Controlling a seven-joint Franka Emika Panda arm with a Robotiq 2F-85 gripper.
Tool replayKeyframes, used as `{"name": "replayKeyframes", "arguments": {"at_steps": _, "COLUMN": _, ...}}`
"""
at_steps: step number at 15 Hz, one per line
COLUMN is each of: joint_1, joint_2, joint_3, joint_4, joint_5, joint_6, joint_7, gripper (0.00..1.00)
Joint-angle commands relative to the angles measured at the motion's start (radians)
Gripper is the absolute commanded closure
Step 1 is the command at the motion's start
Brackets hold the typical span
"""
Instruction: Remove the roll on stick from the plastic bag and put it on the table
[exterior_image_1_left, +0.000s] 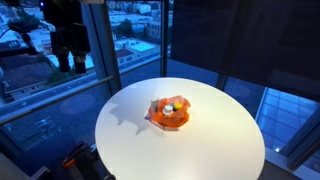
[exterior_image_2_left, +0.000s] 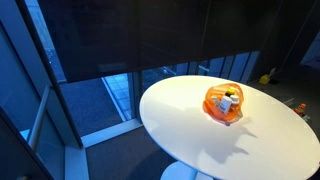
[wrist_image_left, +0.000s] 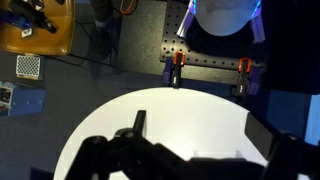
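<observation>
Nearest the wrist camera, the gripper (wrist_image_left: 195, 122) was seen with its fingers (wrist_image_left: 138, 122) spread wide. Nothing was held between them and nothing was touched. Bare table (wrist_image_left: 190, 100) was seen below the fingers, with floor and a chair beyond, and the bag was not caught in that view.

Farther off, in both exterior views, the orange bag (exterior_image_1_left: 168, 115) (exterior_image_2_left: 223, 104) was seen lying near the middle of the round table, its mouth turned upward. A few small pale items (exterior_image_1_left: 170, 105) were seen inside it. The roll-on was judged to be one of these and not yet removed, though which one could not be told.

Farthest back in an exterior view, the arm (exterior_image_1_left: 67, 40) was seen held high by the window, well apart from the bag.

The step in hand was judged to be the reach toward the bag, with no grasp made. For the next move, the gripper would need to be brought over the bag's mouth and lowered inside. It would then need to be closed on the roll-on alone, with no plastic caught between the fingers.
</observation>
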Motion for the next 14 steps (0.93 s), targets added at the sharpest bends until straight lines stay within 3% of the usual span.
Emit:
{"name": "replayKeyframes", "arguments": {"at_steps": 1, "joint_1": 0.024, "joint_2": 0.002, "joint_3": -0.017, "joint_4": 0.002, "joint_5": -0.008, "joint_6": -0.004, "joint_7": 0.013, "gripper": 0.00}}
{"name": "replayKeyframes", "arguments": {"at_steps": 8, "joint_1": 0.017, "joint_2": 0.027, "joint_3": -0.020, "joint_4": 0.019, "joint_5": -0.012, "joint_6": 0.009, "joint_7": 0.017, "gripper": 0.00}}
{"name": "replayKeyframes", "arguments": {"at_steps": 14, "joint_1": -0.005, "joint_2": 0.160, "joint_3": -0.055, "joint_4": 0.088, "joint_5": -0.013, "joint_6": 0.177, "joint_7": 0.028, "gripper": 0.00}}
